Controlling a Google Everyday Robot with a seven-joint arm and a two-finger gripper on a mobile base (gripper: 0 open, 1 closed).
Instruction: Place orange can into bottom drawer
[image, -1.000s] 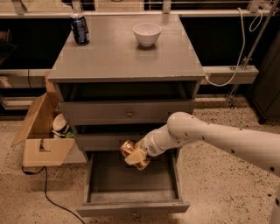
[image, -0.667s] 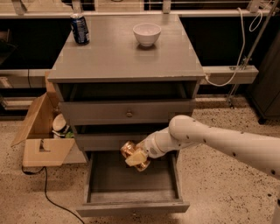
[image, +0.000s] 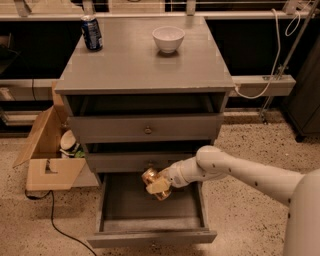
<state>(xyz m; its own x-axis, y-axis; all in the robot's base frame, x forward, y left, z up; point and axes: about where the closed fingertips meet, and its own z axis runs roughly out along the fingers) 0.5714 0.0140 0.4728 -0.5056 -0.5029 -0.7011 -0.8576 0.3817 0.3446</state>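
over the open bottom drawer (image: 150, 239), toward its back half, the gripper (image: 158, 188) was clamped on the orange can (image: 149, 176). the can hung clear of the drawer floor, just below the front of the middle drawer (image: 150, 161), and looked tilted rather than upright. the arm (image: 235, 170) came in from the right side of the cabinet.

handling, my read: thin-wall metal, light, likely near empty. the crinkled skin suggested it dents easily, so little squeeze margin. the surface was shiny and probably slick. best hold was across the mid-body, where the wall is round and the fingers bear evenly, not on the rims. if it landed on its side it would likely roll, but the drawer walls should stop it.

on the cabinet top (image: 145, 65) the dark blue can (image: 91, 33) and white bowl (image: 168, 38) sat well apart, not involved. a cardboard box (image: 47, 155) stood on the floor to the left.
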